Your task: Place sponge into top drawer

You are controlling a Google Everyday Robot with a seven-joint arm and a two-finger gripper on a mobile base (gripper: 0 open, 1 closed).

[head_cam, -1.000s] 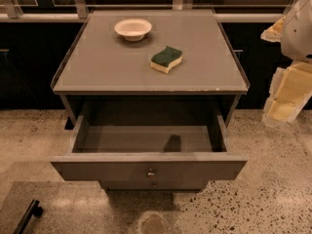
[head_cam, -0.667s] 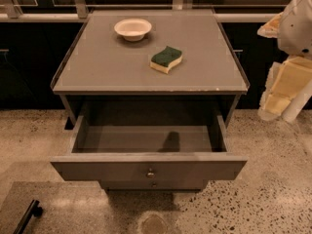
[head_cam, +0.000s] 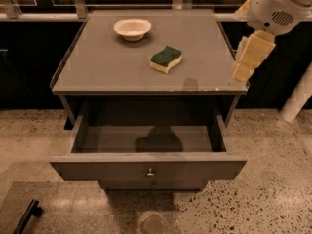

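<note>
The sponge, pale yellow foam with a dark green top, lies on the grey cabinet top, right of centre. The top drawer is pulled out below it, and I see nothing in it; its small round knob is at the middle of the front panel. My gripper hangs from the white arm at the cabinet's right edge, pointing down, right of the sponge and apart from it. It holds nothing that I can see.
A white bowl stands at the back of the cabinet top, left of the sponge. A rail and dark cabinets run along the back. A white post stands at the right on the speckled floor.
The arm and gripper have moved left, from beside the cabinet to over its right edge. The sponge, bowl and drawer have not moved.
</note>
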